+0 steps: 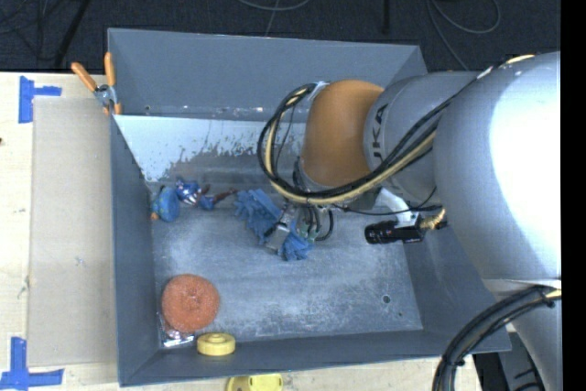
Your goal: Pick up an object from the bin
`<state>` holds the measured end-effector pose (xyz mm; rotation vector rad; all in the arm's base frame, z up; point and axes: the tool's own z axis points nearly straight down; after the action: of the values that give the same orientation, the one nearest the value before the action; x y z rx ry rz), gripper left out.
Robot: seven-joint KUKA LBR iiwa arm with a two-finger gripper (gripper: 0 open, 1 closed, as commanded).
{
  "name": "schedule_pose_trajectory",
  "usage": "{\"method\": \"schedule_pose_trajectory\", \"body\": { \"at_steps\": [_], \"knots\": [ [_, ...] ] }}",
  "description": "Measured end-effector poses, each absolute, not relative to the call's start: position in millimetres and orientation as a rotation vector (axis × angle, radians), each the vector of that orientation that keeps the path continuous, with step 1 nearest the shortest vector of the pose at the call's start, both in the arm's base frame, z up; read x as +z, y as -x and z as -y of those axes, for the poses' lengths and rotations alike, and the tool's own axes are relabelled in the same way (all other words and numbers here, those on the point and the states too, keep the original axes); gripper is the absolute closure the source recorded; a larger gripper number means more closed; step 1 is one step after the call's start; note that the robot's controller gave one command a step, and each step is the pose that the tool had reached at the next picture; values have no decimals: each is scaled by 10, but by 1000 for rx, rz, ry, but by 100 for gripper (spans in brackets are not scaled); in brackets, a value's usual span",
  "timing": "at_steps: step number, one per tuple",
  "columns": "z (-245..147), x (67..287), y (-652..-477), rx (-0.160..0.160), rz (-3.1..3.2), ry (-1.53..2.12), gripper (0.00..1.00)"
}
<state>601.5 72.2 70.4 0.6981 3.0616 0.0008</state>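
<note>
Grey bin (320, 288), tool (291, 232) at crumpled blue cloth (259, 210)

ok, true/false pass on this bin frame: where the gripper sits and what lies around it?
1. The gripper is low over the middle of the bin, at a crumpled blue piece. True.
2. The orange-red round pad lies in the view's upper right corner of the bin. False: it lies on the floor at the lower left, well apart from the gripper.
3. A small yellow ring lies next to that pad, at the near wall. True.
4. The gripper is right over the small blue thing at the left. False: that thing lies by the left wall, clear of the gripper.
</note>
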Motion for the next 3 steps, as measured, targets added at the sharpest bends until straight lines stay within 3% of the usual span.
{"method": "schedule_pose_trajectory", "body": {
  "at_steps": [2, 3],
  "knots": [
    [-719, 753, -5996, -2, -3067, -700, 100],
    [-716, 944, -5979, -4, -3072, -700, 100]
  ]
}}
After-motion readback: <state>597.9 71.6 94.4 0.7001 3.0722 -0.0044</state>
